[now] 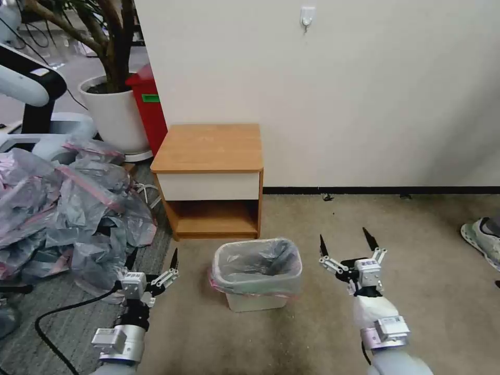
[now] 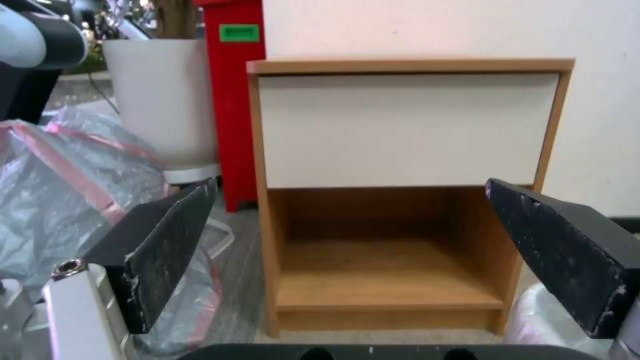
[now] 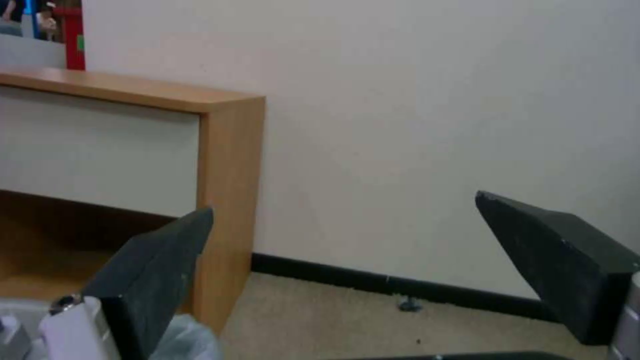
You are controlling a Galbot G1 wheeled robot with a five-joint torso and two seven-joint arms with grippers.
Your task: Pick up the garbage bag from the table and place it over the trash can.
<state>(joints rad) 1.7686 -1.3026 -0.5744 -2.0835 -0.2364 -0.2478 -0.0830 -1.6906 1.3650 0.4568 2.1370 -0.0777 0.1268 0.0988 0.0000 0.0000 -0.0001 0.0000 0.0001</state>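
Both grippers empty and spread wide, flanking the lined trash can point(image 1: 257, 281)

Head view: left gripper point(image 1: 153, 259) and right gripper point(image 1: 347, 245) hang low either side of the can, neither touching it; the garbage bag point(image 1: 259, 260) is draped over its rim, between them, about equally near each. The table point(image 1: 210, 147) top is bare. Left wrist view: open fingers point(image 2: 160, 250) frame the table's point(image 2: 407, 130) shelf; heap of bags point(image 2: 67, 200) beside. Right wrist view: open fingers point(image 3: 150, 272) point at the table point(image 3: 230, 200) corner and wall; a bag edge point(image 3: 183, 340) just below. Judgement: placement appears complete
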